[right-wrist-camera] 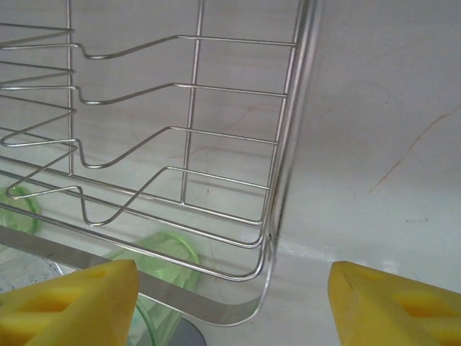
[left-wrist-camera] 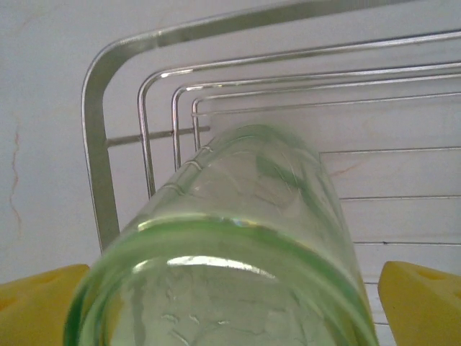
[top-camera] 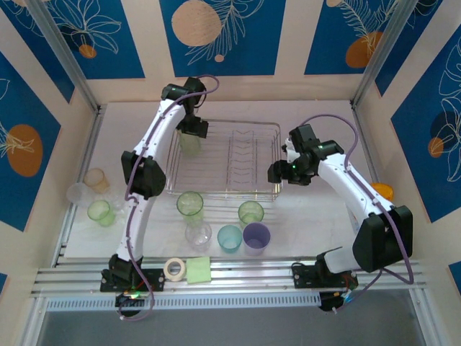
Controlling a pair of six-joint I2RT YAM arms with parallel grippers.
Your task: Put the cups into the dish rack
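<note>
The dish rack (top-camera: 223, 189) is a silver wire basket at the table's middle. A light green cup (top-camera: 191, 143) sits in its far-left corner, directly under my left gripper (top-camera: 193, 130). In the left wrist view this green cup (left-wrist-camera: 245, 216) has its base toward the camera. My left gripper (left-wrist-camera: 234, 306) is open, its yellow fingers (left-wrist-camera: 421, 303) standing wide at either side of the base. My right gripper (top-camera: 278, 173) hangs open and empty at the rack's near-right corner (right-wrist-camera: 263, 270). On the table stand several cups: green (top-camera: 190, 204), green (top-camera: 251, 213), clear (top-camera: 198, 234), teal (top-camera: 230, 238), lavender (top-camera: 256, 237).
At the left stand a peach cup (top-camera: 96, 179), a clear cup (top-camera: 77, 193) and a green cup (top-camera: 101, 212). A white tape roll (top-camera: 173, 268) and a yellow-green pad (top-camera: 199, 270) lie at the near edge. An orange piece (top-camera: 383, 191) sits at the right wall.
</note>
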